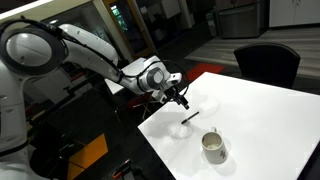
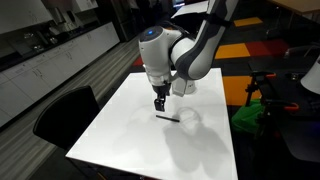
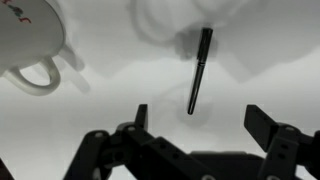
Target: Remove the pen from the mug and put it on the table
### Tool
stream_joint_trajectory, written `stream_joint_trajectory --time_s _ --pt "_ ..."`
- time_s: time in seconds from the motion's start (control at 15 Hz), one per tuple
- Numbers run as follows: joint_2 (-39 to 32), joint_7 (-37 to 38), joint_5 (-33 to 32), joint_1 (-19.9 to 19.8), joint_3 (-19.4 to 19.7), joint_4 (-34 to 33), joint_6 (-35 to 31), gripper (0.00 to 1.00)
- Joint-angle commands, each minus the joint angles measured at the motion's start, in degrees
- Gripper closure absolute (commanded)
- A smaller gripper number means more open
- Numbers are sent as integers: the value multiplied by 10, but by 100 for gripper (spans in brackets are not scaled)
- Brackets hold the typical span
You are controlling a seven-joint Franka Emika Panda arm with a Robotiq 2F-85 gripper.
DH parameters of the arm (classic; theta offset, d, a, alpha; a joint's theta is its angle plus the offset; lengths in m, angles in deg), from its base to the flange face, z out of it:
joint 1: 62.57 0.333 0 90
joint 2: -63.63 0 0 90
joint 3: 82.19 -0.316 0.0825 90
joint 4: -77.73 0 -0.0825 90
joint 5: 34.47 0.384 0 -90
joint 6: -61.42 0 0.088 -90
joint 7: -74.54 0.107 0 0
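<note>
The black pen [image 1: 187, 118] lies flat on the white table [image 1: 250, 110], apart from the mug. It also shows in an exterior view [image 2: 168, 117] and in the wrist view [image 3: 199, 70]. The pale mug [image 1: 214, 147] stands near the table's front corner; only part of its printed side and its handle show in the wrist view [image 3: 35, 45], and I cannot make it out in the exterior view that looks from the chair side. My gripper [image 1: 181, 101] hovers well above the table, open and empty; it shows in an exterior view [image 2: 160, 102] and the wrist view [image 3: 200, 125].
A black chair [image 1: 267, 62] stands at the table's far side, also seen in an exterior view [image 2: 62, 115]. The table [image 2: 140, 140] drops off near the mug. An orange carpet tile is part of the floor beside the robot base.
</note>
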Motion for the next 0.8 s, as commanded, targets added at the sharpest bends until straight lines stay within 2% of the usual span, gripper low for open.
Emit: stream_joint_trajectory --time_s 0.0,0.27,0.4,0.47,0.73 --pt "116 -48 40 -26 -39 73 90 0" --pt "177 -69 73 -54 -73 92 177 0" --pt "188 -76 83 -68 -88 93 199 0" --pt "162 -53 60 -64 -86 73 180 0" --pt "161 -54 59 -69 -90 73 183 0"
